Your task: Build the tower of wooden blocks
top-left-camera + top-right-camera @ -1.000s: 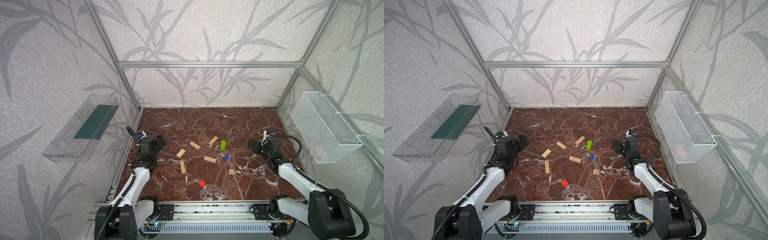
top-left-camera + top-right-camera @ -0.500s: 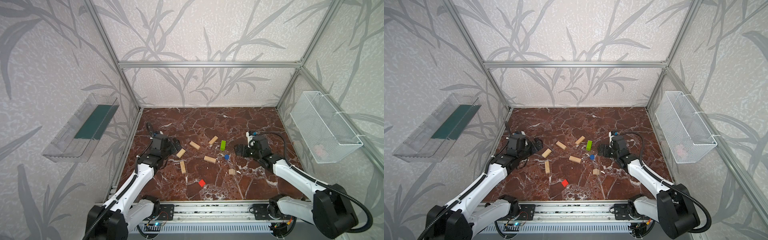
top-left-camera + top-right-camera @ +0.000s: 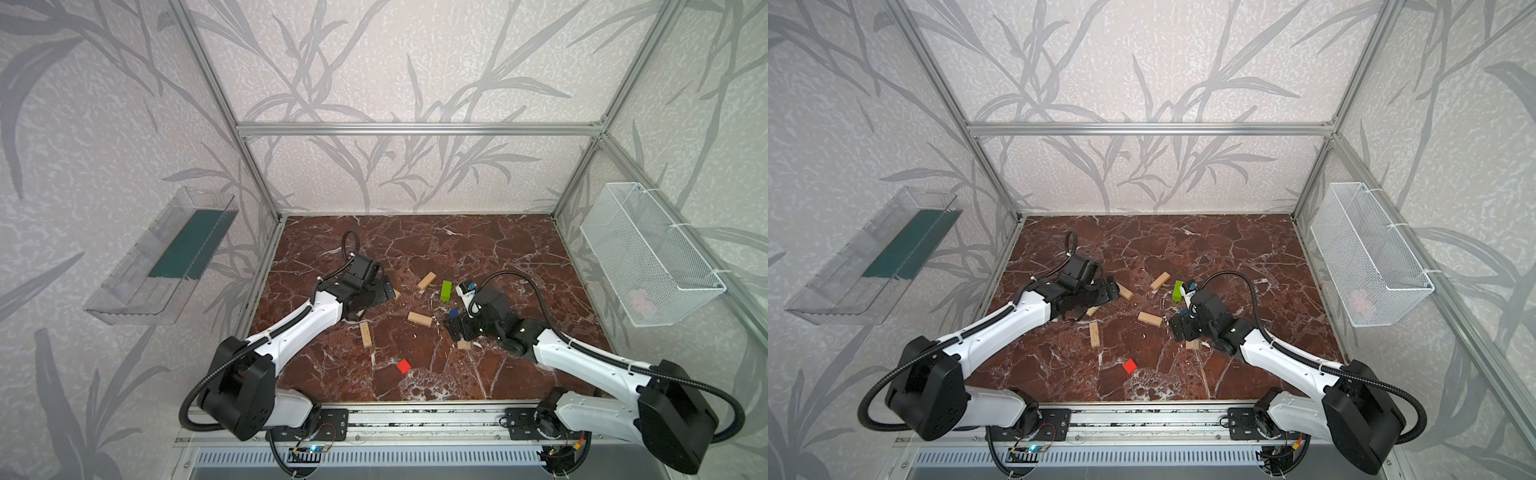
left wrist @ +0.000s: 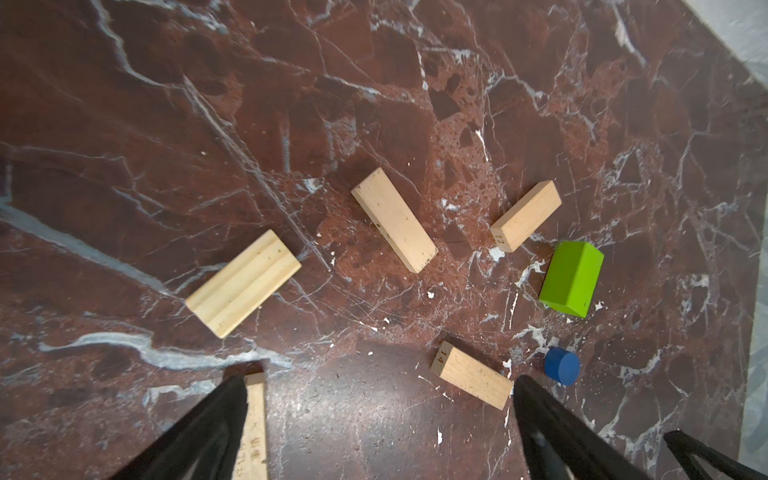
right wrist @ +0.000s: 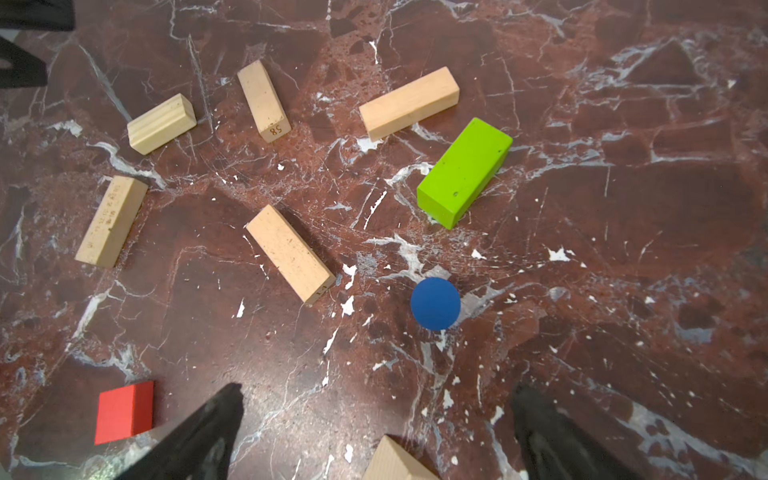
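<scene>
Wood blocks all lie singly on the marble table [image 3: 478, 249], none stacked. Landmark = lime-green oblong [image 3: 446, 291].

- Nearest the front rail, well short of the green & off to its left in both top views: red cube [image 3: 403, 366].
- Next, short of the green: pale pointed piece [image 5: 395, 459], under the R pincer [image 5: 378, 390]. Its jaws are spread wide, gripping nothing.
- Further left at similar depth: lettered plank [image 3: 365, 333].
- Mid plank [image 3: 420, 318] sits front-left of the green.
- Small blue piece [image 3: 453, 312] is just in front of the green, not touching.
- L pincer [image 4: 380, 379] is well left of the green, jaws released, empty. Grooved plank [image 4: 243, 282] & numbered plank [image 4: 395, 220] lie ahead of it.
- Just past the green, to its left: far plank [image 3: 426, 280].
</scene>
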You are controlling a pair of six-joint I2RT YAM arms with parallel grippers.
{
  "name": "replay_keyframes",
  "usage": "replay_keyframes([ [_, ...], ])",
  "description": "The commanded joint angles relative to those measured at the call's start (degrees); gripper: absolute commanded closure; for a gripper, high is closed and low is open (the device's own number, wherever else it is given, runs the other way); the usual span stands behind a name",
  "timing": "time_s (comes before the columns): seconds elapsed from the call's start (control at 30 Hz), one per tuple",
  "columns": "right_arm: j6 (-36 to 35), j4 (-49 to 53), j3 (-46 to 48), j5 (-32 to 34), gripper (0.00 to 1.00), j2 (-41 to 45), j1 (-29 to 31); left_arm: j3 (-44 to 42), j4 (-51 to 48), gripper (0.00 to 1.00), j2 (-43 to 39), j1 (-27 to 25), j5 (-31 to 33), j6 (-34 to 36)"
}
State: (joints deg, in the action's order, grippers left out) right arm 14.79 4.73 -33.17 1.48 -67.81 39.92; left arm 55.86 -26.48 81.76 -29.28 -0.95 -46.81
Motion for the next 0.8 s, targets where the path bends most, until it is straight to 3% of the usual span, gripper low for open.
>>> replay_keyframes([
  [0.0, -3.0, -4.2, 1.3, 2.1, 0.01, -0.1, 1.5, 3.9, -4.1, 0.04, 5.0, -1.7, 2.2, -1.7],
  [0.33, -5.4, -8.3, 1.6, 2.2, 0.01, -0.1, 4.5, 14.9, -7.6, 0.15, 20.0, -3.8, 5.9, -5.4],
  [0.77, -6.4, -14.4, 6.7, 0.9, 0.01, 6.9, 4.6, 22.3, -10.3, 0.25, 28.5, -4.3, 11.2, -7.7],
])
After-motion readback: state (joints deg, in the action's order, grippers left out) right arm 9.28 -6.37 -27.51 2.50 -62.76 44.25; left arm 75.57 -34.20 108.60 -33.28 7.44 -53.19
